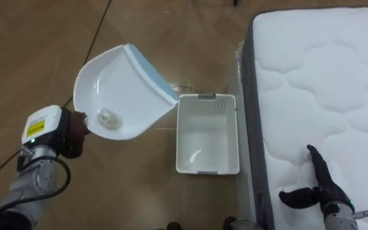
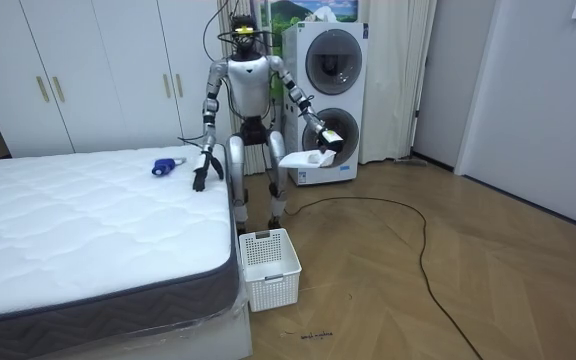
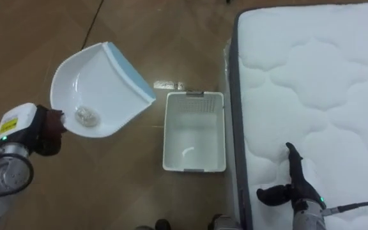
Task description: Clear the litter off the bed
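Left hand (image 1: 74, 131) curled tight round the dustpan (image 1: 123, 83) handle, wad (image 1: 110, 117) lying deep near it. Pan lip stops just short of the basket (image 1: 206, 98) corner. Tip now and the wad likely hits the floor (image 1: 139, 191). Right hand (image 1: 321, 185) hovers above the bed (image 1: 337, 70), fingers straight, holding nothing.

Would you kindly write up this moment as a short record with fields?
Robot: stands on the wooden floor beside the bed
Left hand: curled round the handle of the dustpan, holding it in the air
Dustpan: white with a blue lip, tilted; a small crumpled scrap lies inside
Right hand: open, held above the bed near its edge
Basket: white, on the floor beside the bed
Brush: blue, lying on the bed close to the right hand
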